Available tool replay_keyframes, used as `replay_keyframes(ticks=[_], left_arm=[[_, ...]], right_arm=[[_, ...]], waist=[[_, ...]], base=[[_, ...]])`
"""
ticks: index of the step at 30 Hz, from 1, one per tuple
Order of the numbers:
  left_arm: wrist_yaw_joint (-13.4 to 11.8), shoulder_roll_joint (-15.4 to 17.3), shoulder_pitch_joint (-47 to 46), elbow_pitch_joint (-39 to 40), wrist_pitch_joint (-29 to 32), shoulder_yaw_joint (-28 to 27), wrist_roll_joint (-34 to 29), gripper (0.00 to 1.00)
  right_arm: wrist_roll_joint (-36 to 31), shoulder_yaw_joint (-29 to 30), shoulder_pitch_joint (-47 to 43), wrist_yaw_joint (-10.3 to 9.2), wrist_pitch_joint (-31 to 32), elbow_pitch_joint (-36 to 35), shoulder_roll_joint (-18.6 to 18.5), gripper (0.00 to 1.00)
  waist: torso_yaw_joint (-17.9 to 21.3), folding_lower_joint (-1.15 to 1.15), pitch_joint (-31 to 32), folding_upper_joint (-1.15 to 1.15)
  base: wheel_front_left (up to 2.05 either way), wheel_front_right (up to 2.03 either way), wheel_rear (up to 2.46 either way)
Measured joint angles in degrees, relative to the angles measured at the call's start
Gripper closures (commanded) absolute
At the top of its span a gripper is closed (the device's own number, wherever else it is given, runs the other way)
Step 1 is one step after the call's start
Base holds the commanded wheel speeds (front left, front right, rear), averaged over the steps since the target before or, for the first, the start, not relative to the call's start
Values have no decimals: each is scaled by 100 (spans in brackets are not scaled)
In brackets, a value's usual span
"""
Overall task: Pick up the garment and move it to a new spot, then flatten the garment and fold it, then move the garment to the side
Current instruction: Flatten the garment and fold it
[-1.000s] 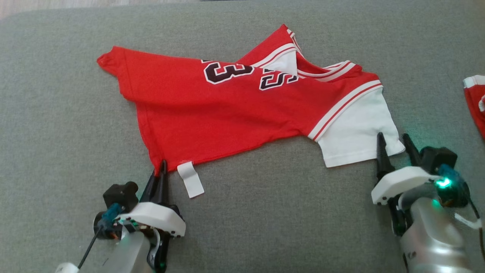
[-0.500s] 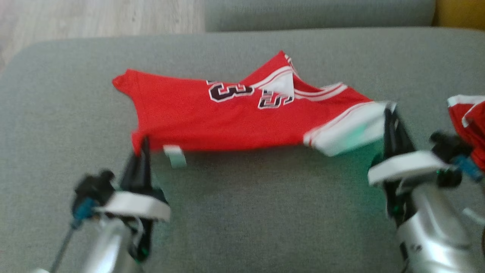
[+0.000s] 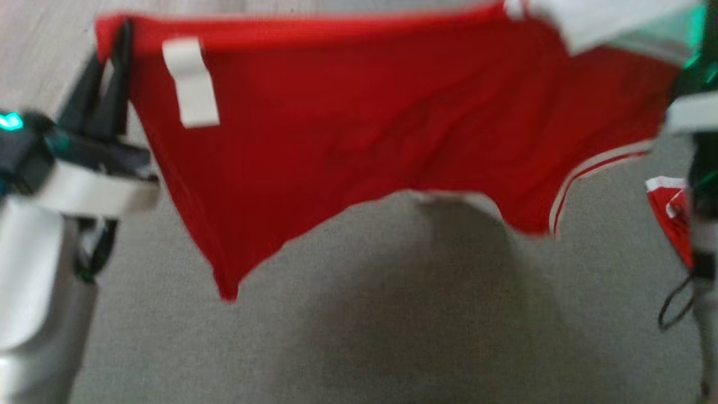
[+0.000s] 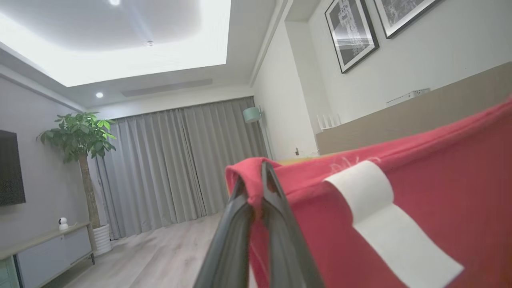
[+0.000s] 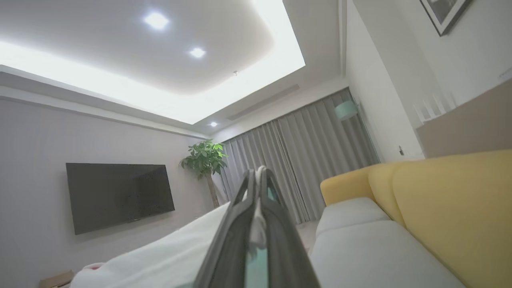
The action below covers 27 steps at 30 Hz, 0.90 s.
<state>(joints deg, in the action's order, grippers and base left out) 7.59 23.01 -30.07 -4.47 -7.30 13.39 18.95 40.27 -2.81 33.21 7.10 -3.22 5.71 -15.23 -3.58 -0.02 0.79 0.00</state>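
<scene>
Garment (image 3: 392,112): hangs stretched crosswise between left gripper (image 4: 262,170) and right gripper (image 5: 259,174), each clamped on one top corner.

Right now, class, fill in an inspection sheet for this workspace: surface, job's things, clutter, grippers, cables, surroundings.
Surface: grey cushion, shadowed under the cloth.
Job's things: red jersey hangs stretched between both grippers; white tag near its left corner.
Clutter: second garment, red and white, at the right edge.
Grippers: left gripper shut on the jersey's red corner; right gripper shut on its white sleeve.
Cables: dark cable looping beside the right arm.
Surroundings: TV, plant, curtains, yellow sofa, pictures.
</scene>
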Motion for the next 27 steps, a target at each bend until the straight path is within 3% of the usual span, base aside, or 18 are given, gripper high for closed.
replay_keyframes(ticks=[4,9,14,19,23,27], left_arm=[[0,53,-420,59,506,9,82,100],[-71,-118,-923,-499,626,86,129,100],[-389,-372,-1993,-1446,41,25,-114,100],[-452,-616,-3026,-2046,-537,-52,-181,100],[-508,-754,-3084,-2220,-722,-130,-186,100],[-558,-834,-2571,-2356,-748,-291,-178,100]], right_arm=[[-256,142,625,0,474,30,0,100],[-720,125,1416,0,587,769,104,100],[-979,119,2752,0,-140,1740,349,100],[-1210,165,3994,0,-747,2509,294,100],[-1027,108,4097,0,-927,2869,209,100],[-692,-301,3531,0,-928,2904,122,100]], waist=[[1,1,-201,0],[2,2,-638,0],[45,3,-1186,0],[102,4,-1621,0],[182,4,-1710,0],[267,2,-1650,0]], base=[[0,0,0],[0,0,0],[0,0,0],[0,0,0],[0,0,0],[0,0,0]])
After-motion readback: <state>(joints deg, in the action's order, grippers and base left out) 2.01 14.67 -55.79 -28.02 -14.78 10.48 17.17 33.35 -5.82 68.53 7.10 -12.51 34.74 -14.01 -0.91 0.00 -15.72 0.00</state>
